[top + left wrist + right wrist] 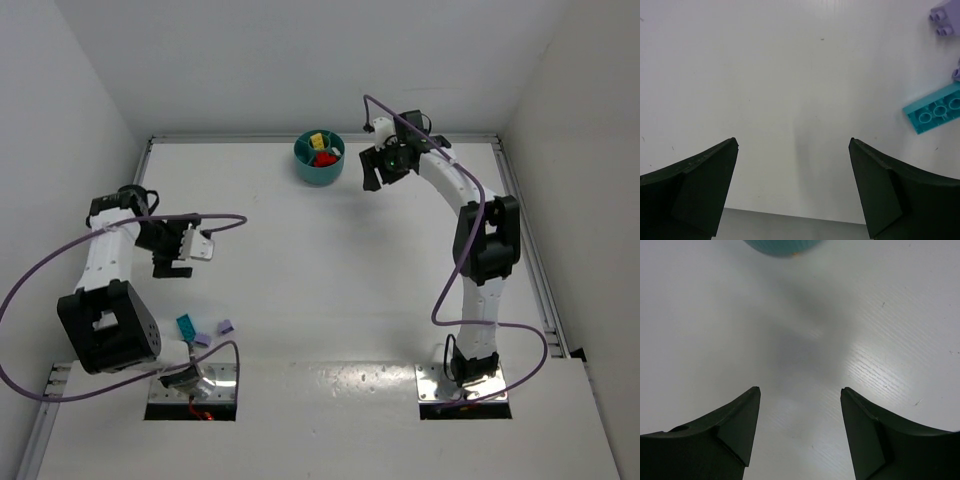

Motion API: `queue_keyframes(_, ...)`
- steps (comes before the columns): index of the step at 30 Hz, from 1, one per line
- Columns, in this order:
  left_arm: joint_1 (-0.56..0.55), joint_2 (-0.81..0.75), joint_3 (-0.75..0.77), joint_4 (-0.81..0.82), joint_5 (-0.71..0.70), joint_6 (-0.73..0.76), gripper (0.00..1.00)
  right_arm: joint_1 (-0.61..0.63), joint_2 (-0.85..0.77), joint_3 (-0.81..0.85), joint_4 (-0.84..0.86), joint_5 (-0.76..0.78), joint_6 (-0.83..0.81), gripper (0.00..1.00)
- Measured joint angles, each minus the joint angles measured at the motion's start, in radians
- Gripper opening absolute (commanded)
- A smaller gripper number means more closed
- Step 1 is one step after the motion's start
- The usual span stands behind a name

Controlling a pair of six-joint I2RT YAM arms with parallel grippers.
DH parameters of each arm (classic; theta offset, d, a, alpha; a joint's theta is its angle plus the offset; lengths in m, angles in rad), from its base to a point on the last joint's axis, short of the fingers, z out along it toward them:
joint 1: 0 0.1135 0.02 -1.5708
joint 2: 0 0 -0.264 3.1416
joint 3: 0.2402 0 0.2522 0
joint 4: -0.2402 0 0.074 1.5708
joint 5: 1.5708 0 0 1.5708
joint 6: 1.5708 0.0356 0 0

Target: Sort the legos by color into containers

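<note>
The round teal bowl [304,168] stands at the back middle of the table, with a yellow lego [318,141] and a red lego [325,158] in its containers. My right gripper [374,173] hangs just right of it, open and empty [800,390]; only the bowl's rim [782,246] shows at the top of the right wrist view. A teal lego [186,326] [935,108] and two pale purple legos [224,326] [202,340] lie near the left arm's base. My left gripper [170,252] hovers over bare table behind them, wide open and empty [793,142]; both purple legos show at the upper right of its view.
White walls close the table at the back and both sides. Purple cables loop off both arms. The raised table edge runs along the right side [535,260].
</note>
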Motion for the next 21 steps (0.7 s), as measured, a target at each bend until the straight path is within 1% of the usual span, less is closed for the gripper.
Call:
queue_keyframes(2, -0.034, -0.024, -0.002, 0.0, -0.006, -0.021, 0.95, 0.0, 0.0, -0.004, 0.0, -0.001, 0.0, 0.66)
queue_keyframes(4, -0.033, -0.065, -0.023, 0.001, -0.012, -0.004, 0.93, 0.0, 0.0, -0.01, 0.0, -0.002, 0.0, 0.66)
queue_keyframes(8, -0.003, -0.143, -0.1, -0.012, -0.018, 0.025, 0.93, 0.0, 0.0, -0.019, 0.0, -0.007, 0.0, 0.66)
queue_keyframes(16, -0.014, -0.147, -0.218, -0.014, -0.021, 0.039, 0.93, 0.0, -0.004, -0.026, 0.002, -0.008, 0.0, 0.66)
queue_keyframes(21, -0.025, -0.149, -0.308, -0.012, -0.065, 0.04, 0.91, 0.0, -0.037, -0.075, 0.0, -0.009, 0.0, 0.66)
